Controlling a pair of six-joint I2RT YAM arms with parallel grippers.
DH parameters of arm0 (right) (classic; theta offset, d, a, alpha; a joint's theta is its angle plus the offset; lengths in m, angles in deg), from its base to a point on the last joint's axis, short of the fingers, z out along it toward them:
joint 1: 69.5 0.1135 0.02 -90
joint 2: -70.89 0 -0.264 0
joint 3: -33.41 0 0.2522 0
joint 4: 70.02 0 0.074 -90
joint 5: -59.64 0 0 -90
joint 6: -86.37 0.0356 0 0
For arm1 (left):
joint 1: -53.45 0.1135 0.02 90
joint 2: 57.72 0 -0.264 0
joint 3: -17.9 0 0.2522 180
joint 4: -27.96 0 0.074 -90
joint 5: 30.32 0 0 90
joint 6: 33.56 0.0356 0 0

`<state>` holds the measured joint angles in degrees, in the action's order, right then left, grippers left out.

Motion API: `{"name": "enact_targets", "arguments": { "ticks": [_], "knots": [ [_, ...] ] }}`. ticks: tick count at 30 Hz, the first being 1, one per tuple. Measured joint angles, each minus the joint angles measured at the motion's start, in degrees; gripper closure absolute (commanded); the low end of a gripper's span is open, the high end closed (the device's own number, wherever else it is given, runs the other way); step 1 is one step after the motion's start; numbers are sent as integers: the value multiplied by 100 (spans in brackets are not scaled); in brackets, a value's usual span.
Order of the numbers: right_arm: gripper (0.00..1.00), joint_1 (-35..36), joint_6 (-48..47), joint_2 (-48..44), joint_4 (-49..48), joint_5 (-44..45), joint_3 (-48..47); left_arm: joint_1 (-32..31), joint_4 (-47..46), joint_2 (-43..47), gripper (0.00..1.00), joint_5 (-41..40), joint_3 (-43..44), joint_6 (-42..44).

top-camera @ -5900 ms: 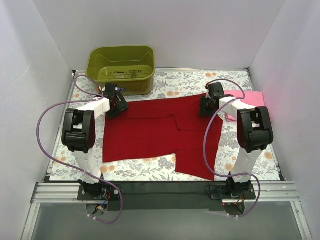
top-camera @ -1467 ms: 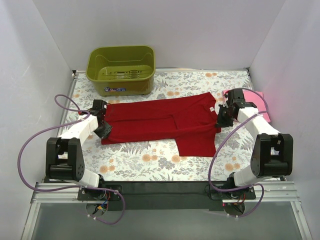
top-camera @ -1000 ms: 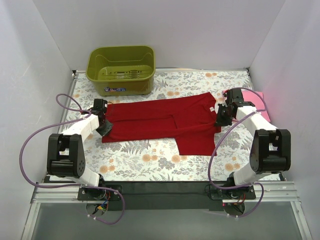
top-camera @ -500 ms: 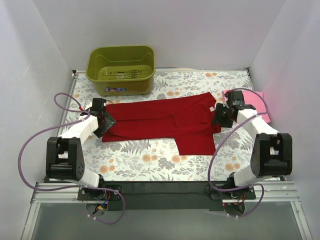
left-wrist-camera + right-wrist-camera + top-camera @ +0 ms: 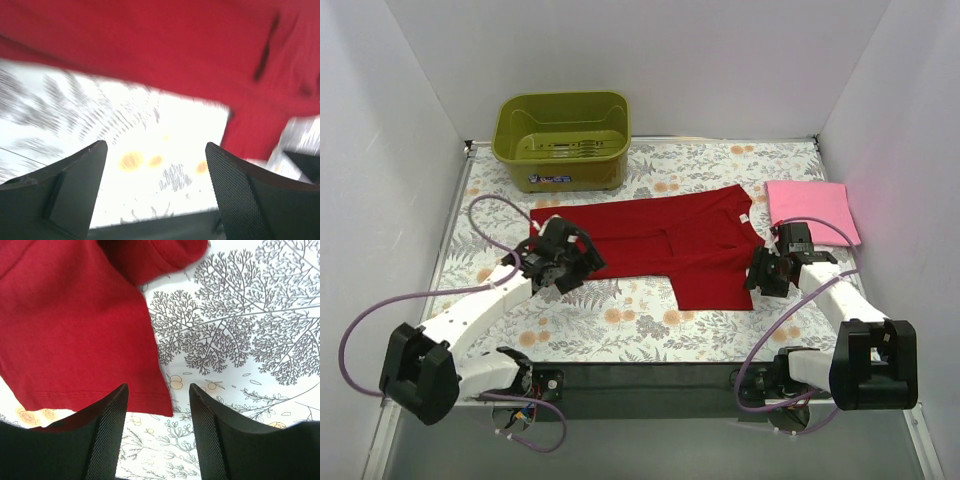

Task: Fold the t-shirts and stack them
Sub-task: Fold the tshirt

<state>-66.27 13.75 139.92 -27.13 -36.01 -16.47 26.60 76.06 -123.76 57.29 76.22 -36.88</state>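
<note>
The deep red t-shirt [image 5: 660,245] lies flat on the floral table cover, folded into a long band with one part reaching nearer on the right. The light pink t-shirt [image 5: 810,205] lies folded at the right. My left gripper [image 5: 576,267] hovers open over the red shirt's near left edge; its wrist view is blurred, with the red cloth [image 5: 150,45] beyond the empty fingers [image 5: 75,185]. My right gripper [image 5: 761,275] stands open at the shirt's near right corner, and the hem corner [image 5: 162,407] lies just past its empty fingertips [image 5: 102,435].
An olive-green plastic tub [image 5: 563,138] stands empty at the back left. White walls close the table on three sides. The black rail with both arm bases [image 5: 650,378] runs along the near edge. Purple cables loop beside each arm.
Both grippers have opened and let go of the red shirt's ends. The left one swung nearer and to the right; the right one drew back to the near right corner.
</note>
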Motion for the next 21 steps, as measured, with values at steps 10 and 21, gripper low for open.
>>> {"name": "enact_targets", "arguments": {
  "ticks": [10,21],
  "knots": [
    [53,0,46,-249,11,-59,334,-2485,-57,-2500,43,-74,1451,-861],
    [60,0,48,-321,-46,-210,566,-3331,146,-4478,47,-181,3099,-855]
  ]
}}
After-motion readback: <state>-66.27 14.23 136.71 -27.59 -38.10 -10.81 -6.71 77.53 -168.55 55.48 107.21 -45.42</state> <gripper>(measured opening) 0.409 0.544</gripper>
